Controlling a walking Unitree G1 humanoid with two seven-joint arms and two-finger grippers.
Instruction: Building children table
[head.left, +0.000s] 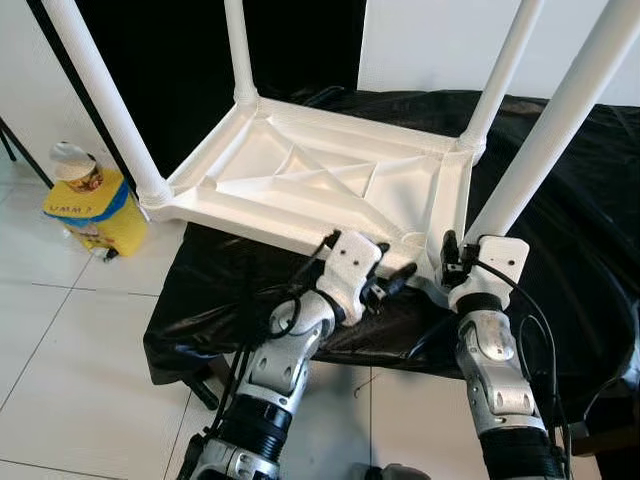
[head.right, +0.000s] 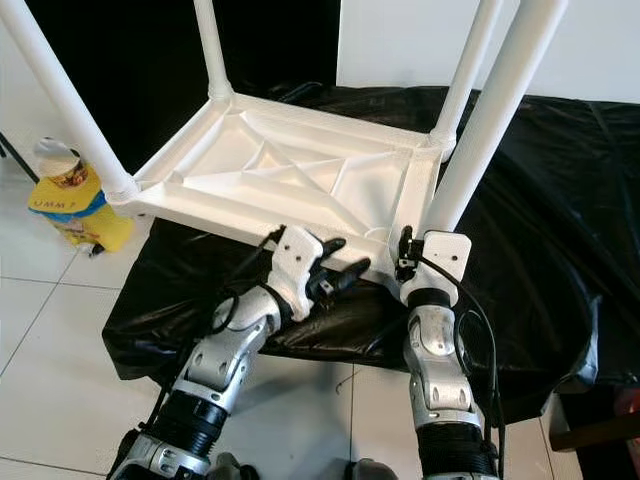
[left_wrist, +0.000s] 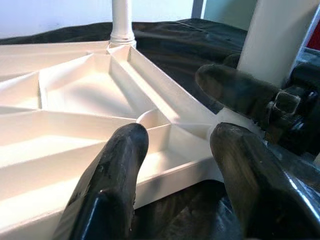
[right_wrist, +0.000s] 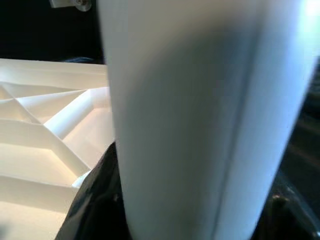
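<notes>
A white children's table (head.left: 300, 170) lies upside down on a black cloth, its ribbed underside facing up and its legs pointing upward. My right gripper (head.left: 462, 262) is shut around the base of the near right leg (head.left: 560, 120); in the right wrist view that leg (right_wrist: 190, 125) stands between the dark fingers (right_wrist: 95, 200). My left gripper (head.left: 400, 275) is open just in front of the table's near rim, close to that same corner. In the left wrist view its fingers (left_wrist: 120, 165) stand apart with the rim (left_wrist: 165, 175) beyond them.
The black cloth (head.left: 580, 260) drapes over a low stand and hangs down at the front. A yellow and blue bag (head.left: 95, 205) with a cup on top sits on the white tiled floor (head.left: 70, 340) at the left. White wall behind.
</notes>
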